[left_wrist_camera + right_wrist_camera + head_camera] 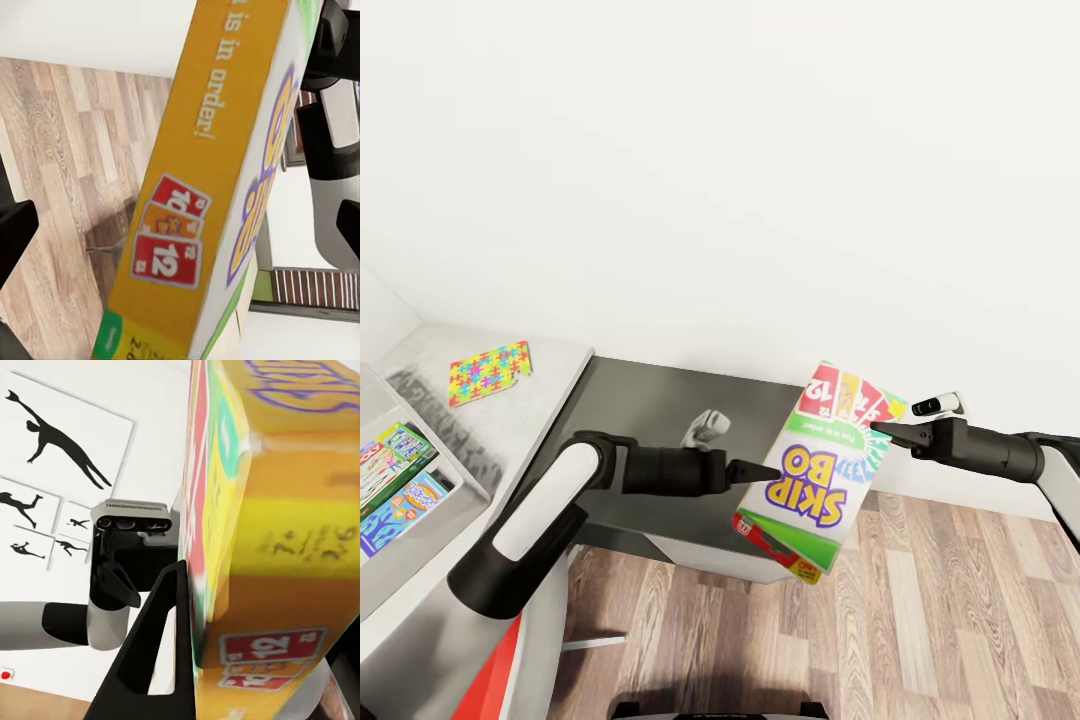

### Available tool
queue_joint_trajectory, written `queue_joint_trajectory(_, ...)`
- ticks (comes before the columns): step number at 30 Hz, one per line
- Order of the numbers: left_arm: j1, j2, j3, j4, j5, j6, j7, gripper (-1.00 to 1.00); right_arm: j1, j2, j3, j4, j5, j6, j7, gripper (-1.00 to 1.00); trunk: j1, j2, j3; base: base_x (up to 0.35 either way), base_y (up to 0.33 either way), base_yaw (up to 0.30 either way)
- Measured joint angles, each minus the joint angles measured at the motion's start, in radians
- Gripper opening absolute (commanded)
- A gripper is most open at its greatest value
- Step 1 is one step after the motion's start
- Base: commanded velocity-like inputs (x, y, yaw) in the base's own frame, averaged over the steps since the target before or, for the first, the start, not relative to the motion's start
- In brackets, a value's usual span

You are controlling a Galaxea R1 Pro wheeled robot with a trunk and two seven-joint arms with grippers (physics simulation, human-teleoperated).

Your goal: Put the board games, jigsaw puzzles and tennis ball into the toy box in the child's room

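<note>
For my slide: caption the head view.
The right gripper alone holds the SKIP-BO box above the wood floor.

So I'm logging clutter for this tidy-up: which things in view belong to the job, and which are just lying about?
Part of the job:
- SKIP-BO box, pinched between the right gripper's fingers
- jigsaw puzzle on the table
- toy box, already holding game boxes

Just lying about:
- dark cabinet
- silhouette wall pictures
</note>
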Motion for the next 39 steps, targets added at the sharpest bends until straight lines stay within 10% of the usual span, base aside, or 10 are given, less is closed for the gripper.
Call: queue_joint_trajectory(39, -0.001, -0.043, -0.016, 0.001, -0.001, 0.000, -0.004, 1.00, 0.004, 0.000, 0.001, -0.003, -0.002, 0.000, 0.047, -1.00, 0.000, 0.000, 0.000, 0.000, 0.000, 0.000)
